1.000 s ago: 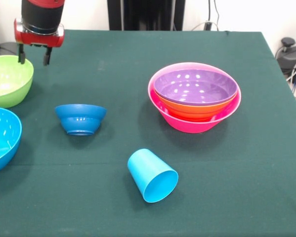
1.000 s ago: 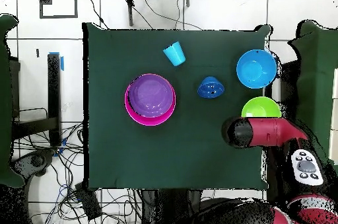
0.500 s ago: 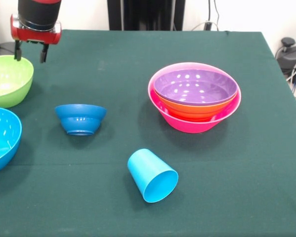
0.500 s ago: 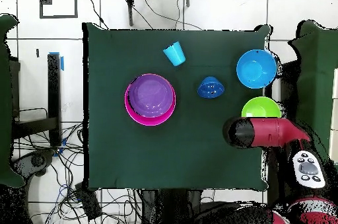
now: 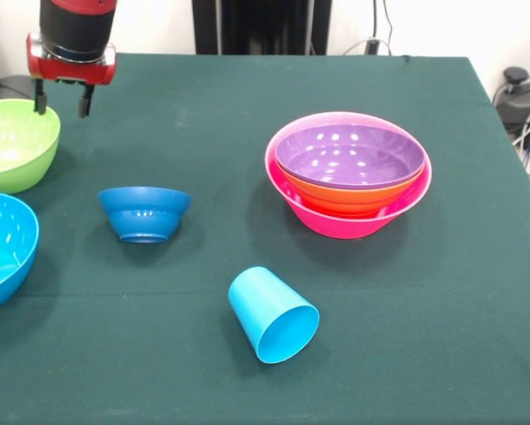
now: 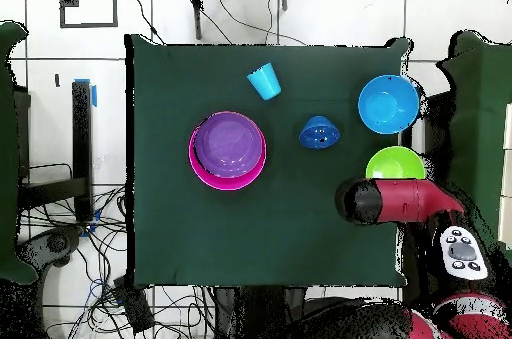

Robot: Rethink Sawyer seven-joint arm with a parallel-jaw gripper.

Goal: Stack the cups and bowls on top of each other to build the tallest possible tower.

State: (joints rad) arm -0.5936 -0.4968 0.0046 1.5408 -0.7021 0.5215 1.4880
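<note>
The tower [image 5: 349, 173] is a purple bowl nested in an orange bowl inside the wide pink bowl [image 6: 228, 150], right of centre in the front view. A sky blue cup [image 5: 272, 314] lies on its side near the front, also seen overhead [image 6: 264, 82]. A small dark blue bowl [image 5: 144, 212] lies tipped at centre left. At the left edge stand a lime green bowl [image 5: 12, 143] and a sky blue bowl [image 5: 1, 248]. My gripper [image 5: 63, 99] hangs open and empty above the table, just beyond the lime green bowl's far rim.
The dark green table [image 5: 247, 97] ends close to the lime green and sky blue bowls at the left. Cables and a black device [image 5: 519, 97] lie off the table's right edge.
The gripper dipped slightly down and to the right after a small rise; it stays open. No bowl or cup has moved.
</note>
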